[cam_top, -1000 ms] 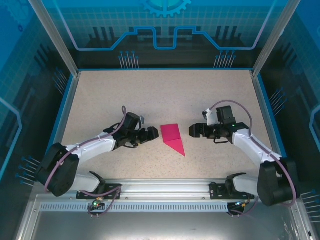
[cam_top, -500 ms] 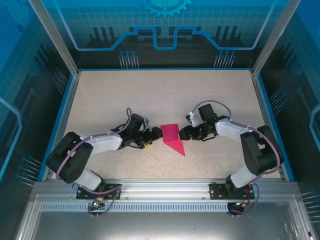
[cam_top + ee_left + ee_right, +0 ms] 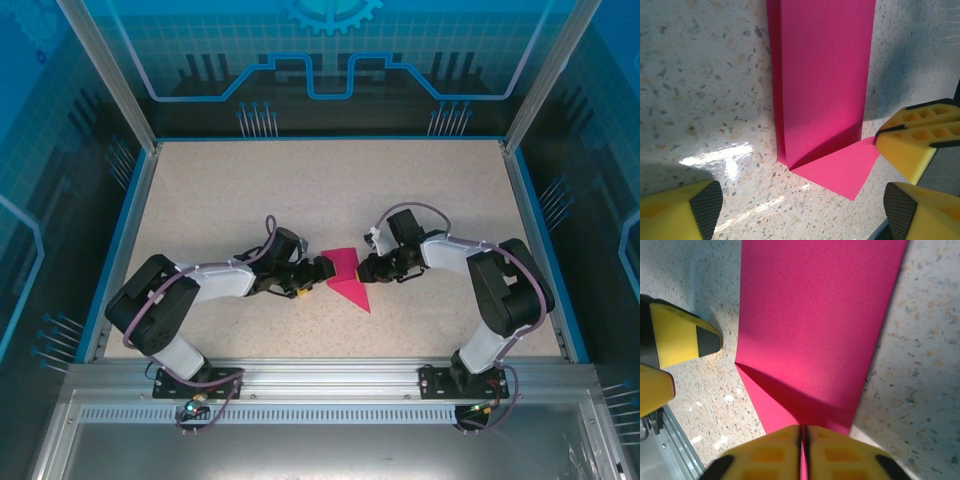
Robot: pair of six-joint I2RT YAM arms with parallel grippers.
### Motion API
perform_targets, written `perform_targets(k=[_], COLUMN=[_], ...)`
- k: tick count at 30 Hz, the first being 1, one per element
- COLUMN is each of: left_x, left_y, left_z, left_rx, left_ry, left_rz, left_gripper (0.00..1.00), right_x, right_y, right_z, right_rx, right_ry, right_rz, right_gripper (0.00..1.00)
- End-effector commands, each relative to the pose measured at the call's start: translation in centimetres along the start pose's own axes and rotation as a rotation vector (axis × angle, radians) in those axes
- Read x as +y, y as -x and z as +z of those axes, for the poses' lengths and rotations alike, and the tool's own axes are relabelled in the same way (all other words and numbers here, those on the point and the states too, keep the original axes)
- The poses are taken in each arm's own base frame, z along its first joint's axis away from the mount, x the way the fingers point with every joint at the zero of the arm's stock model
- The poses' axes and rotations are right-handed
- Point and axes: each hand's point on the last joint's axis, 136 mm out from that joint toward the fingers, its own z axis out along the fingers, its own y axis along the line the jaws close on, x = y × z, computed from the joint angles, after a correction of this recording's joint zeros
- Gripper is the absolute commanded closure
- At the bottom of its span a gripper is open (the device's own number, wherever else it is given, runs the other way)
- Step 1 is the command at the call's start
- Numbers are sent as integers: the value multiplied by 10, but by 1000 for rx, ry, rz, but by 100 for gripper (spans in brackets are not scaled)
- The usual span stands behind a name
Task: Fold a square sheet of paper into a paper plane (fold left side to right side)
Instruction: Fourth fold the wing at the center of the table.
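The right gripper (image 3: pixel 803 437) is closed: in its wrist view the two yellow pads (image 3: pixel 765 452) meet at the bottom centre of the frame, pinching the near edge of the square sheet of paper (image 3: pixel 815 315), and a thin line of pink shows in the seam between them. The left wrist view shows those same pressed-together fingers at the right edge, touching a corner of the pink flap.

The left gripper (image 3: pixel 802 202) stands wide open. Its pads sit in the lower left and lower right corners of its wrist view, straddling the lower end of the sheet without closing on it. The left pad rests over bare surface, while the right one is near the flap's tip, and I cannot tell whether it touches.

The sheet is already folded. From above it lies at the middle of the frame, directly between the two gripper tips, as a slanted four-sided piece with a triangle pointing toward the lower right. Up close it is a long doubled strip with an angled flap at one end.

It lies on the speckled beige tabletop (image 3: pixel 300 190).
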Motion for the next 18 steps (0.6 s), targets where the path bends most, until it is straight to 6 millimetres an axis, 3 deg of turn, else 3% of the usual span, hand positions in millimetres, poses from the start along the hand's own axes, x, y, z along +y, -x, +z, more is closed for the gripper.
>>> perform_targets(k=[1, 6, 18], left_x=[-11, -18, -29], left_y=[-2, -4, -4], left_z=[7, 12, 17], left_rx=[20, 38, 46], left_ry=[-24, -32, -51], left_rz=[-3, 13, 24], left_gripper=[14, 23, 49], right_x=[3, 1, 0], right_y=[5, 5, 4], right_z=[-2, -5, -7], right_rx=[-5, -4, -4], right_ry=[-18, -44, -50], right_rz=[-23, -28, -30], right_gripper=[95, 99, 98])
